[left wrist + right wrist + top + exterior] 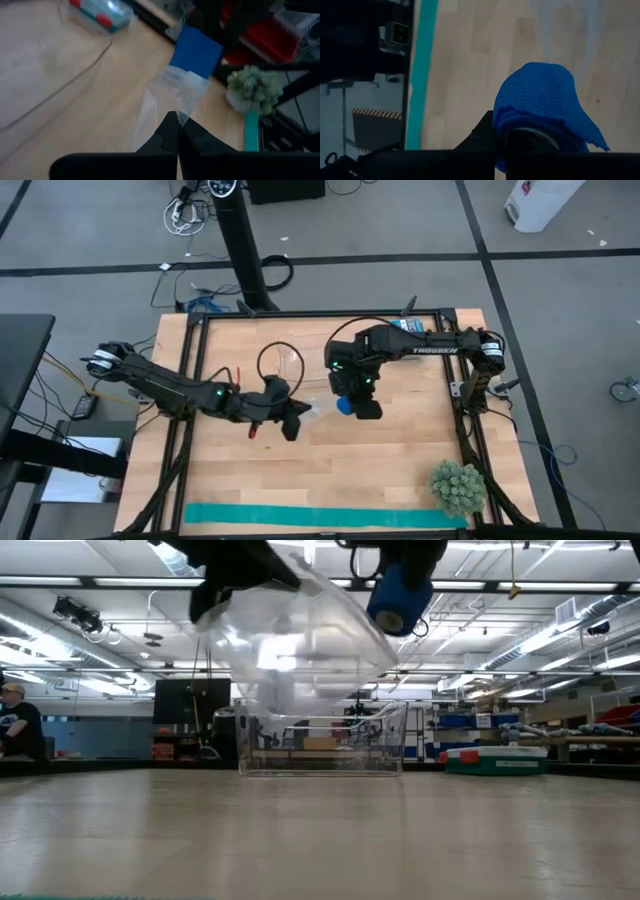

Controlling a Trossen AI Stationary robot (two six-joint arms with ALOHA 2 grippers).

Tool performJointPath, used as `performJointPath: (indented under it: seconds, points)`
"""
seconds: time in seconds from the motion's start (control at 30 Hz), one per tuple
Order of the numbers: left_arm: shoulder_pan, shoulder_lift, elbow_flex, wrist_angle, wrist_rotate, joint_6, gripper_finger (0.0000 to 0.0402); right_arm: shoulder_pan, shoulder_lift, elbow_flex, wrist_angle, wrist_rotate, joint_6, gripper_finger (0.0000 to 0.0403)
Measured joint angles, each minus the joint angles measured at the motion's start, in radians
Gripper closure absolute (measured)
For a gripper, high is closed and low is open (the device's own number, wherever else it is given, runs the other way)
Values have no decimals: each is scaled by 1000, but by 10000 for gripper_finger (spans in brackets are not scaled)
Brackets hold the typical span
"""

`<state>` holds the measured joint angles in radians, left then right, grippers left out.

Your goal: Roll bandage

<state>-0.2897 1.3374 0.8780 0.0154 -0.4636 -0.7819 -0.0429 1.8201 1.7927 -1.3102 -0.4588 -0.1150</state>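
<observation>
left arm (pixel 170 390): reaching to table centre, jaws closed | right arm (pixel 440 345): bent inward, jaws clamped, raised

Both arms are dark, nearly black, built from chunky jointed segments. The left arm (pixel 170 390) has a pale grey, rounded joint at its outer end and a small green light glowing along its forearm, with a touch of red just by its wrist. The right arm (pixel 440 345) carries white lettering along its long upper segment, and small green lights glow on the block at its wrist. The fingers (pixel 170 137) seen from the left wrist are matte black and wedge-shaped.
</observation>
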Motion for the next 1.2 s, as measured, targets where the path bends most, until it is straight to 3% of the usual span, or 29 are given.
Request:
performJointPath:
  seconds: [0.17,0.37,0.47,0.7,0.87,1.2]
  points:
    - [0,89,-1,158,-49,75,400,-7,-48,0,-8,-10,-1,394]
    - [0,226,-110,589,-45,94,401,-22,-74,0,-113,-9,3,396]
    - [8,274,-144,716,-35,97,401,-23,-90,0,-158,-9,-1,396]
    - [13,277,-110,644,12,204,401,-22,-93,1,-116,-65,-26,396]
    - [13,276,-56,532,20,198,401,-17,-81,-6,-36,-97,-17,397]
    - [13,276,-31,440,37,142,401,6,-66,-9,-114,-148,1,398]
